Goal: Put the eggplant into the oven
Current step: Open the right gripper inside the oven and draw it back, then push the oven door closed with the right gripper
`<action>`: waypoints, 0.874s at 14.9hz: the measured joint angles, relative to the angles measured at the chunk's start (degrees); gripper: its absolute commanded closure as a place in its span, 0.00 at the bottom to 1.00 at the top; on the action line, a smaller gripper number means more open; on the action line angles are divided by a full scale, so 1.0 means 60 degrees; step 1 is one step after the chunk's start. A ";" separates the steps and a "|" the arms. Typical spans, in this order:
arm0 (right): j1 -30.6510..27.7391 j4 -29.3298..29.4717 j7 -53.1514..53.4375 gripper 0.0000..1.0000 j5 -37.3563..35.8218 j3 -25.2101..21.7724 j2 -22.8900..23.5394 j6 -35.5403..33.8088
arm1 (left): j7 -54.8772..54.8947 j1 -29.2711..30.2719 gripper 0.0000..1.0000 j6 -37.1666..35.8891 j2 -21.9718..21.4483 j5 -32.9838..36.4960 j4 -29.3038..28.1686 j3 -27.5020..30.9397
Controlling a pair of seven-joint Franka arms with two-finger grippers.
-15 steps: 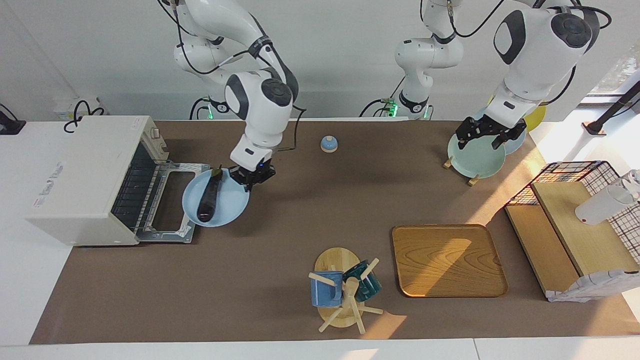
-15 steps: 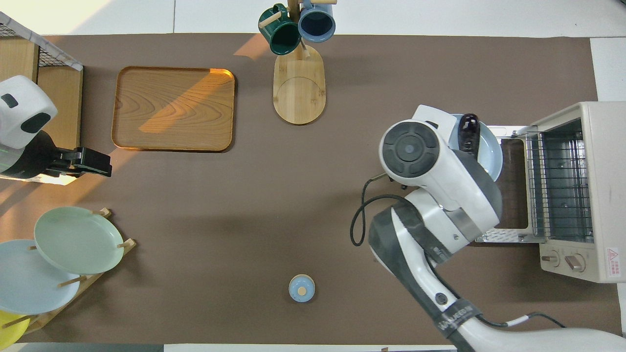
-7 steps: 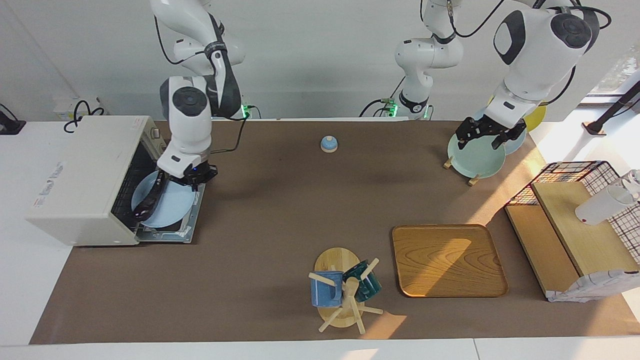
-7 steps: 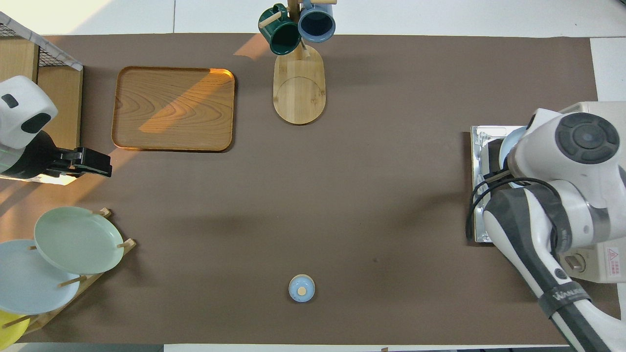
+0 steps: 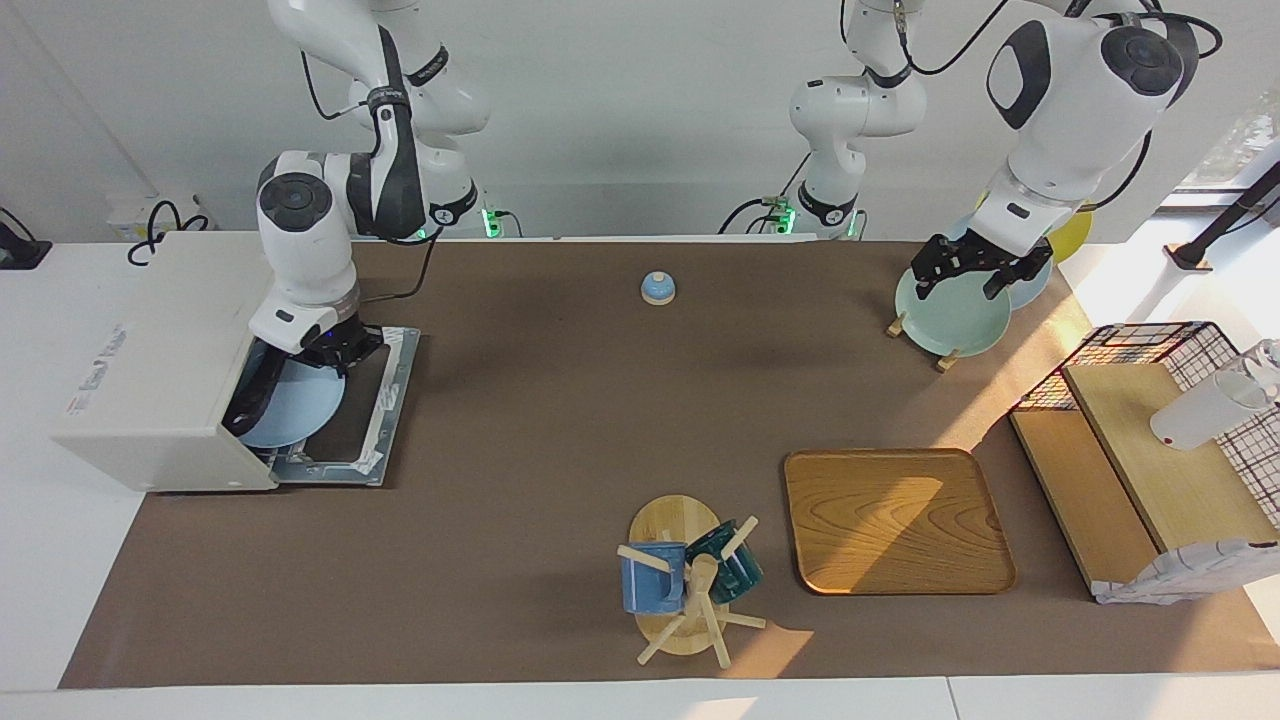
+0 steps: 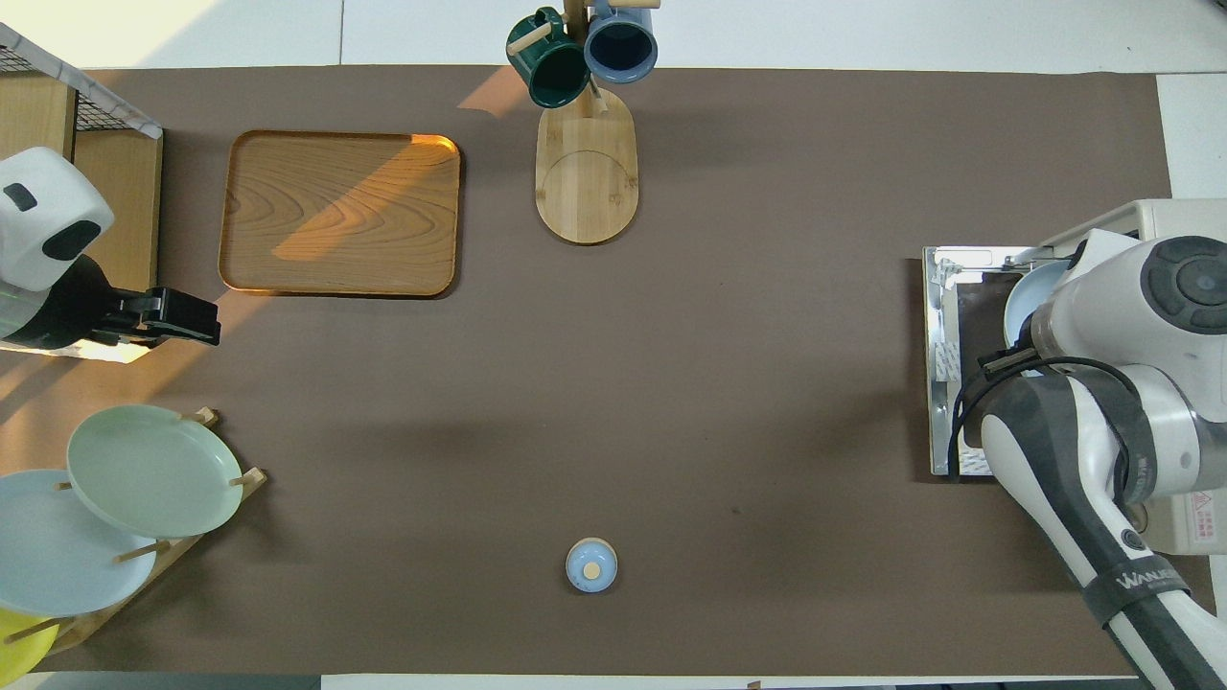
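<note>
The white oven stands at the right arm's end of the table with its door folded down flat. My right gripper is shut on the rim of a light blue plate and holds it over the door, partly inside the oven's mouth. The dark eggplant lies on the plate's oven-side edge, just inside the opening. In the overhead view the right arm hides the eggplant; only the plate's edge and the oven's top show. My left gripper is open and waits beside the plate rack.
A green plate stands in the rack at the left arm's end. A blue bell sits near the robots. A mug tree and a wooden tray lie farther out. A wire basket shelf stands beside the tray.
My right gripper has carried the plate with the eggplant from beside the oven door, over the door and partly into the oven's mouth. The left arm has not moved.
</note>
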 measured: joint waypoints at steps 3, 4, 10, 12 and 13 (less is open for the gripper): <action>-0.0039 -0.0089 0.0000 0.58 0.0070 0.0000 -0.0006 0.0004 | 0.0001 0.0000 0.00 0.0000 0.0000 0.0000 0.0000 -0.0004; -0.0039 -0.0095 -0.0001 0.58 0.0070 0.0004 -0.0007 0.0004 | 0.0001 0.0000 0.00 0.0000 0.0000 0.0000 0.0000 -0.0004; 0.0869 0.0331 0.0162 1.00 0.0778 0.0101 -0.0028 -0.0077 | 0.0001 0.0000 0.00 0.0000 0.0000 -0.0009 0.0000 -0.0005; 0.1456 0.0359 0.0948 1.00 0.1019 0.0123 0.0107 0.0302 | 0.0001 0.0000 0.00 0.0001 0.0000 -0.0046 0.0000 -0.0006; 0.1665 0.0338 0.1403 1.00 0.1021 0.0134 0.0288 0.0578 | 0.0001 0.0000 0.00 0.0001 0.0000 -0.0049 0.0000 -0.0006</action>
